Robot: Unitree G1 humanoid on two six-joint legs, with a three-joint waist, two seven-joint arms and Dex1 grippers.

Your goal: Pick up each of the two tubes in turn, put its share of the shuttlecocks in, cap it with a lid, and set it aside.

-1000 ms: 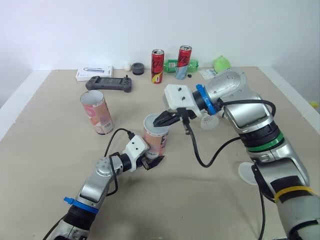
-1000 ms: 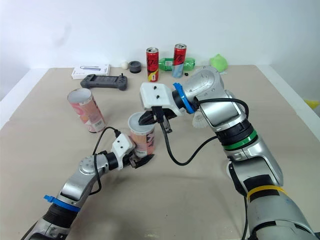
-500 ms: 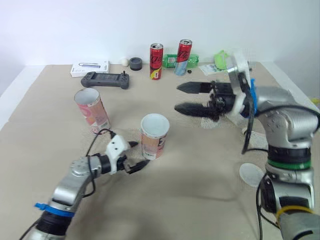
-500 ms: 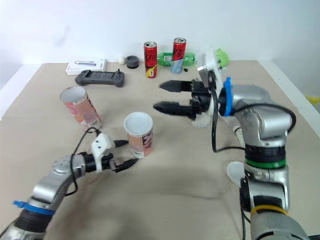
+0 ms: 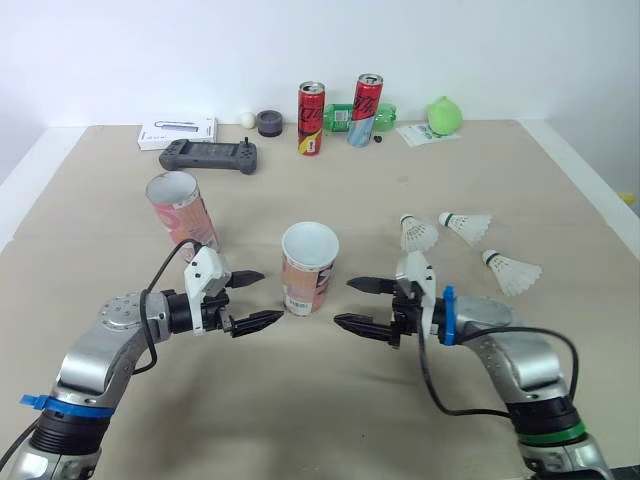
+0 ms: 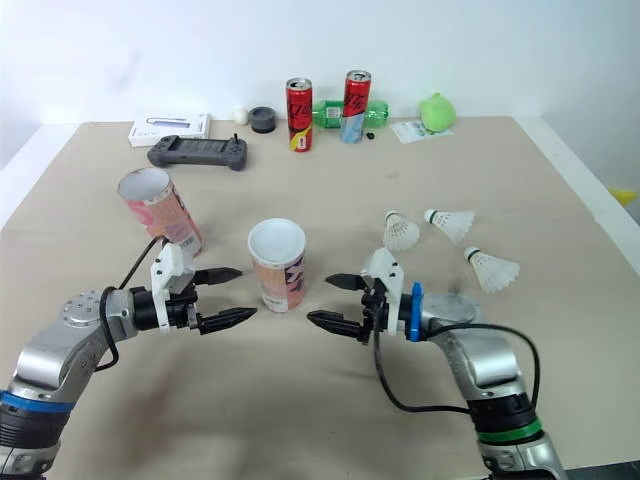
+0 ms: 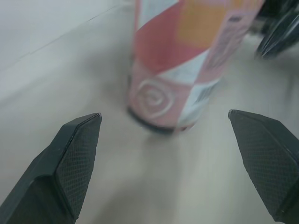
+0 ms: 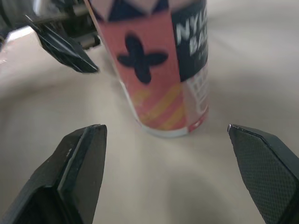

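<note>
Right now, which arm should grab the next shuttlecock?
Probably the right. The shuttlecocks lie on its side of the middle tube, near the open right gripper; the left gripper sits across it.

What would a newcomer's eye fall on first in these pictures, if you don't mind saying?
Most likely the pink patterned tube standing mid-table, flanked by the left gripper and the right gripper, both open and apart from it. Next come the three white shuttlecocks lying on the table to the robot's right, and a second tube standing farther to its left.
</note>
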